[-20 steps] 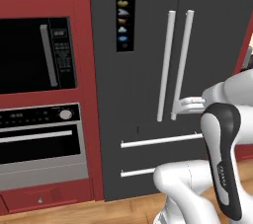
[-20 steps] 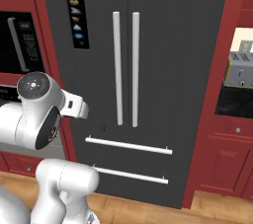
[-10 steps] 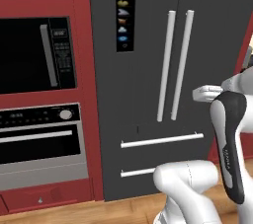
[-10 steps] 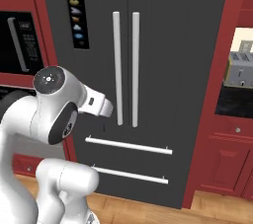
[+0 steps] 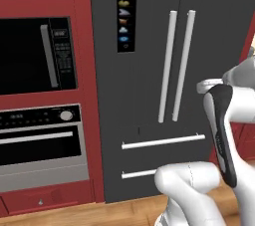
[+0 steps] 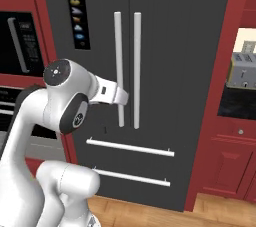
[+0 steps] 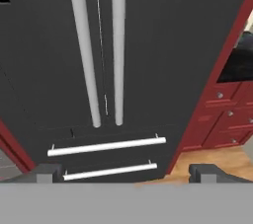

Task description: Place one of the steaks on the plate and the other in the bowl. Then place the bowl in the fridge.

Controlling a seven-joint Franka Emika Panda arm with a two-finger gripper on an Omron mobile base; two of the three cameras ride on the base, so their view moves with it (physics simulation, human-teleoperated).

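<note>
The gripper (image 7: pixel 126 173), spread wide and empty, faces the shut fridge (image 7: pixel 148 45), lined up with its 2 handles (image 7: pixel 99 45) for opening.

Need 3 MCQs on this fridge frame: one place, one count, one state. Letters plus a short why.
1. Where is the microwave relative to the fridge in the left base view?
A. left of it
B. right of it
C. below it

2. How many long vertical bar handles does the fridge have?
A. one
B. two
C. four

3. What state are the fridge doors in?
A. both shut
B. one ajar
C. both wide open

Answers:
1. A, it sits in the red cabinetry on the left, above the oven.
2. B, two silver bars flank the centre seam.
3. A, the doors lie flush, no interior showing.
</note>
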